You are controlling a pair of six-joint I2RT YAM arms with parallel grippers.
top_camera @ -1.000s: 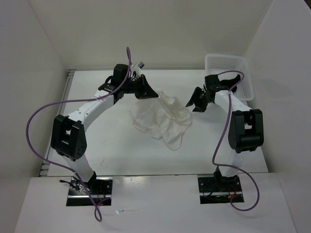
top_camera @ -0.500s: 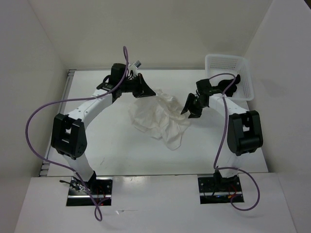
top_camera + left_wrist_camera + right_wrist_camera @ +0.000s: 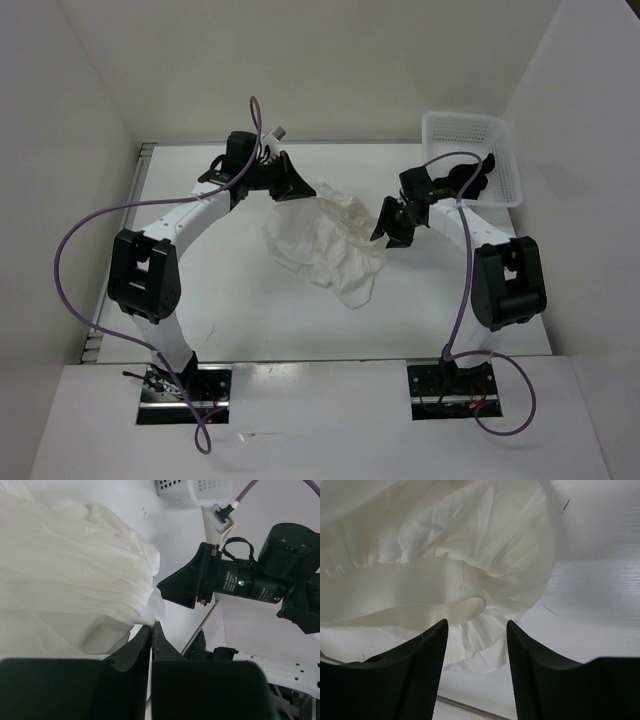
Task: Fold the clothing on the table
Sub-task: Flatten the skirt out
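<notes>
Robot arms at work on a fold: the clothing (image 3: 330, 245) is seen crumpled in a loose heap near the middle of the table (image 3: 250, 310), stretched between the two arms. Its long axis runs from the far left corner, at the left gripper (image 3: 296, 189), down to a tail pointing toward the near right. The left gripper is shown with its jaws pressed together at that corner. In the left wrist view the pleats of thin fabric are drawn to a point right at the closed tips, so a pinch of the edge is judged to be held there, though the pinched cloth itself is hidden between the jaws. The right gripper (image 3: 391, 224) is set just beside the heap's right edge, facing the garment, its jaws held partly apart and nothing gripped. From the right wrist, a flat band (image 3: 410, 592) of the garment is seen lying across and just ahead of the fingertips (image 3: 432, 645), in line with the gap but not yet inside it. The coming grasp is judged to turn on this: the free right edge lies straight ahead of the right gripper, the nearer of the two, and a short advance is needed before the band can be closed upon. A white mesh basket (image 3: 470, 140) is seen well apart at the far right corner
</notes>
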